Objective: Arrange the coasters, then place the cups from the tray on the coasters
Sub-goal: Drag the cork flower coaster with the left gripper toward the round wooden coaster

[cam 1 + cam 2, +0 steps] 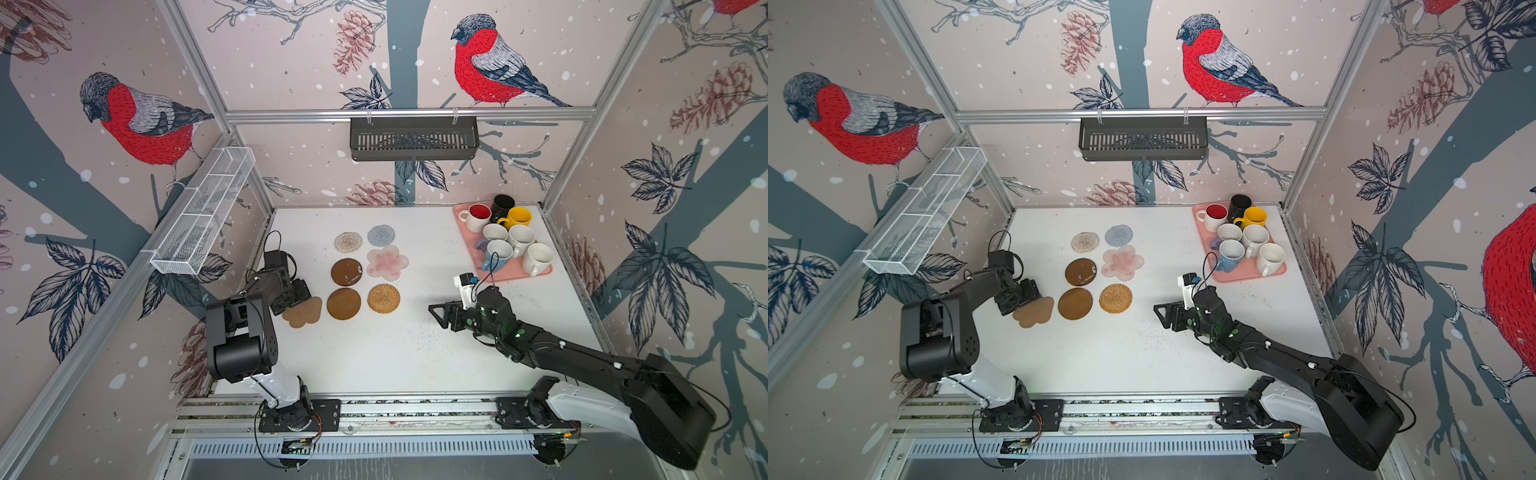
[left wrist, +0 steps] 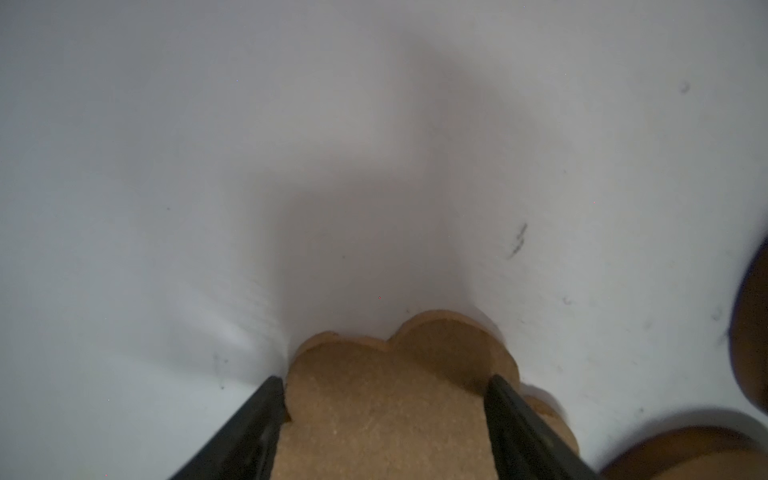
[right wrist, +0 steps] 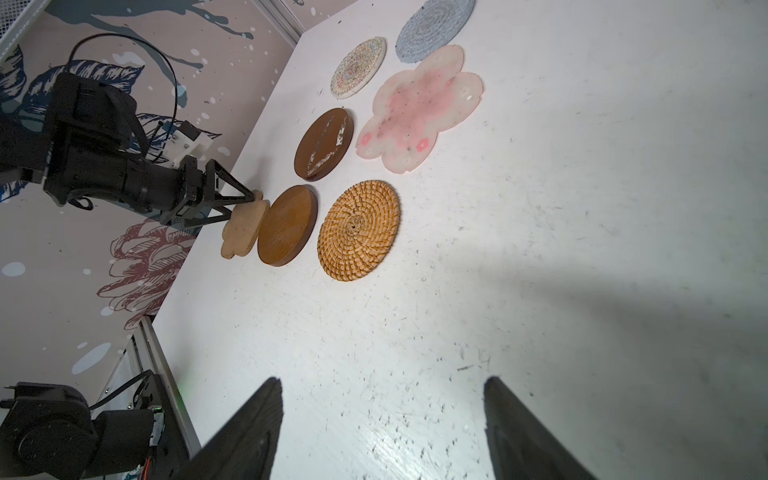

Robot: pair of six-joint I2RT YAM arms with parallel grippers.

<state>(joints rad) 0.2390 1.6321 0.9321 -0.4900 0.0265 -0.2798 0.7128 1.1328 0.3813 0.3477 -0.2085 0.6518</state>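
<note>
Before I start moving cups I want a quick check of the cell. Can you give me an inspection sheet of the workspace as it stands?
Surface: white table, scuffed and speckled.
Job's things: six mats laid two by three, from the grey-blue mat to the wicker mat; cork flower mat left of them; seven cups crowded on the pink tray.
Clutter: nothing seen.
Grippers: left gripper astride the cork flower mat, grip unclear; right gripper open, empty, over bare table.
Cables: left wrist cable and right wrist cable each loop free; none seen caught.
Surroundings: dark basket on the back wall, white wire rack on the left wall.
</note>
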